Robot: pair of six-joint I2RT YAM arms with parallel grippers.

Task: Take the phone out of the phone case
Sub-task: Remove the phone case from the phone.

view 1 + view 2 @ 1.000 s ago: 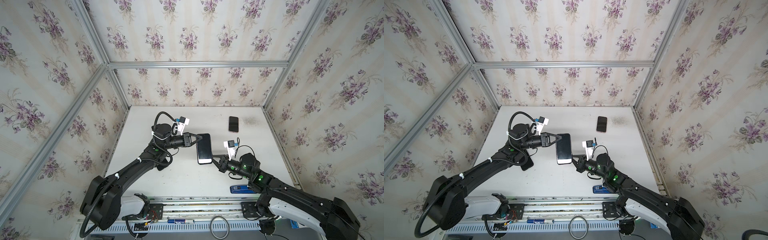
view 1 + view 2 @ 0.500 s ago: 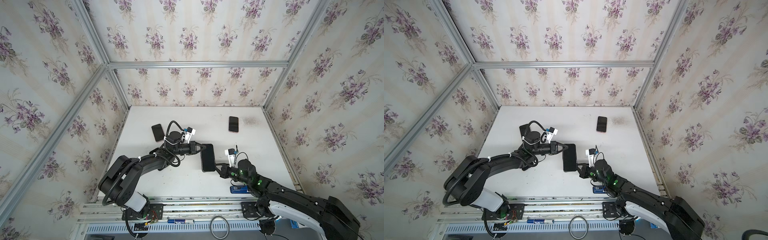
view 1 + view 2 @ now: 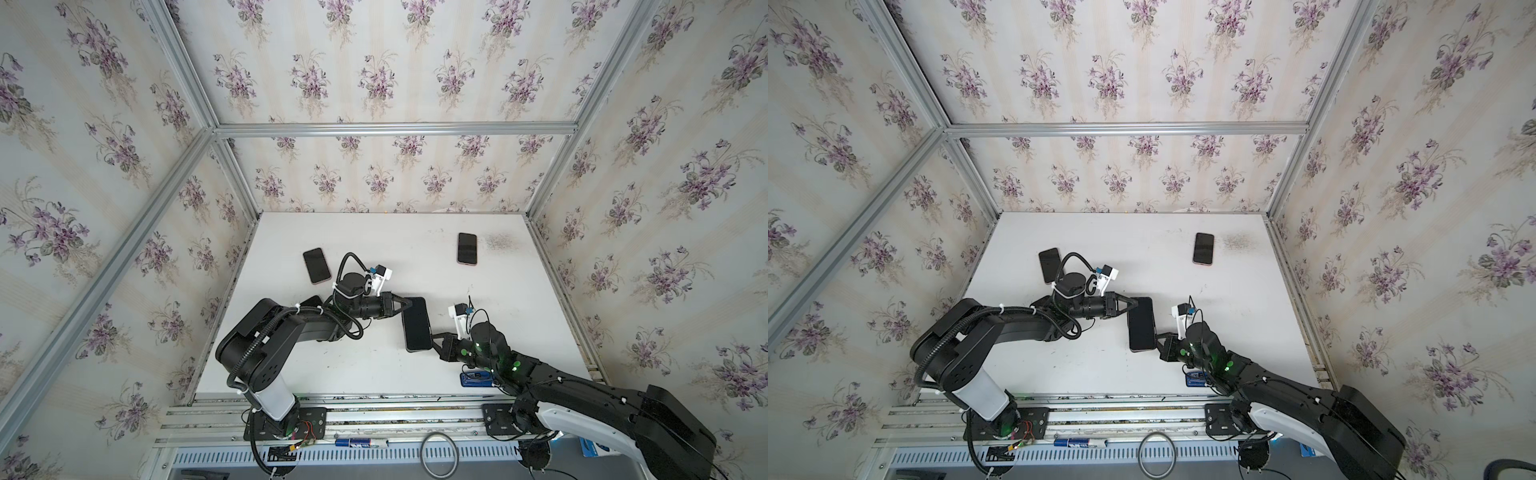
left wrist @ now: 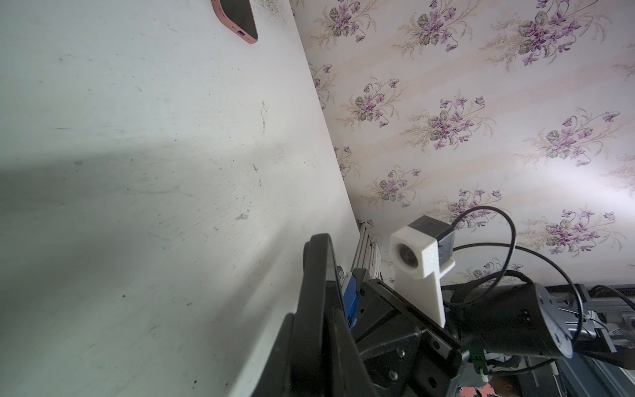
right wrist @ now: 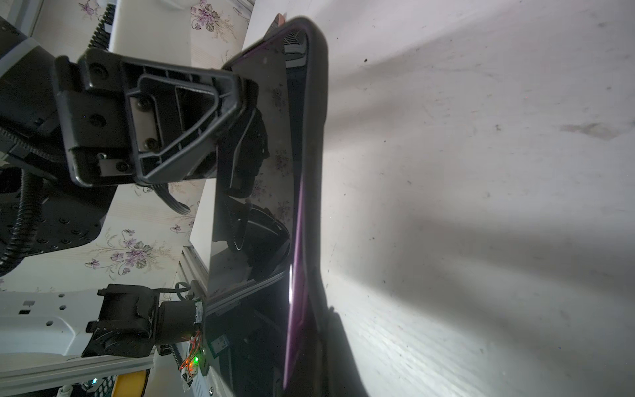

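Since a second ago both arms carried the phone (image 3: 417, 324) from table centre toward 6 o'clock. The left arm folded low, uncovering a spare handset at 10 o'clock.

Left gripper (image 3: 405, 305): jaws nearly together, pinched on the phone's 11 o'clock corner. The right wrist view shows one finger pressed flat on the glass; the other finger is hidden.

Right gripper (image 3: 432, 337): jaws closed, clamped on the 5 o'clock corner, apparently on the phone case (image 5: 314, 137). The fingertips are mostly out of frame in its own wrist view.

The phone is held between the two grippers, screen up, about a hand's width above the table (image 3: 374, 374). It is still partly in the case. The black case bows away along one long side, baring the phone's purple edge.

Writing:
- Nothing is readable.
- The blue item (image 3: 476, 379) at 5 o'clock, beside the right arm, has a label too small to read.
- The print on the blue-white cylinder (image 3: 360, 442) on the front rail is also too small.

Counts:
- four phones: one held, one spare partly hidden under the left arm, and two spare phones lying flat at 10 o'clock (image 3: 316, 266) and 1 o'clock (image 3: 467, 248), the latter pink-rimmed
- one black case
- two arms
- one blue item
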